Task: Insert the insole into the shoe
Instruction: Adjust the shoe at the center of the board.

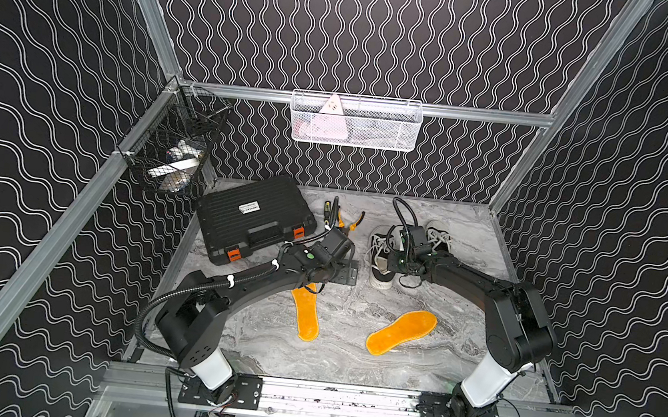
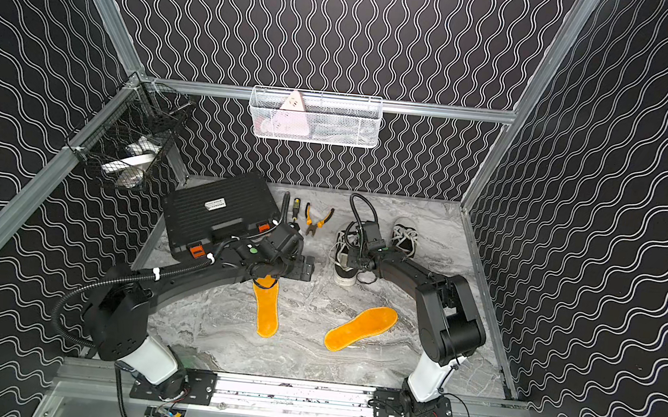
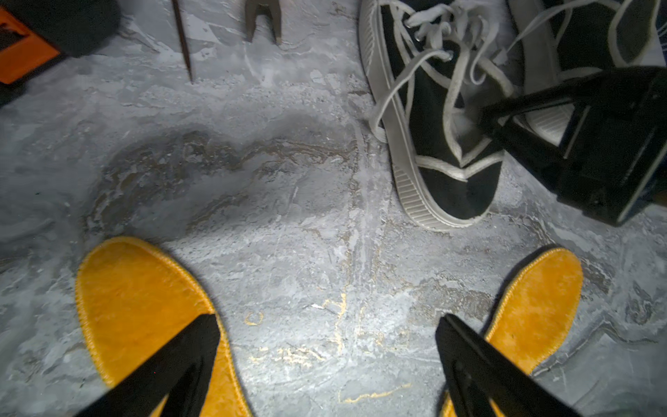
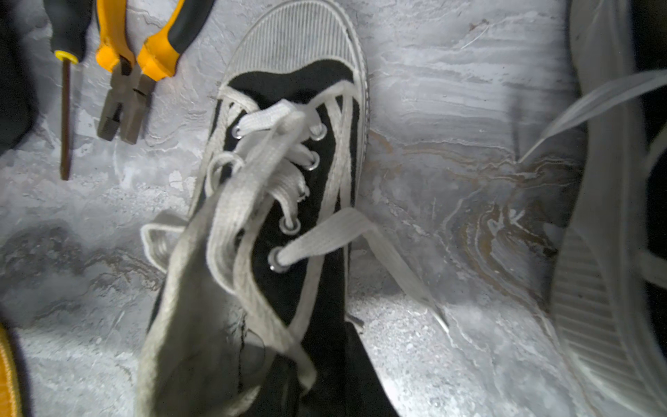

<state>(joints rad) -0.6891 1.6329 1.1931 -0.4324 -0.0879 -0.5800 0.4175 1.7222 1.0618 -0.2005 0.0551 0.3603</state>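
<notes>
Black shoe (image 3: 465, 191) in right gripper (image 3: 485, 113)

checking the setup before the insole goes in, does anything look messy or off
The shoe at the right end effector has untied laces trailing onto the table. A screwdriver and pliers lie loose outside the closed tool case. Nothing looks damaged or spilled.

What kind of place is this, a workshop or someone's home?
Probably a robot test cell, not a home: aluminium frame rails and wavy-patterned walls box in a marble-look tabletop, and the left arm and right arm are bolted to a front rail.
</notes>
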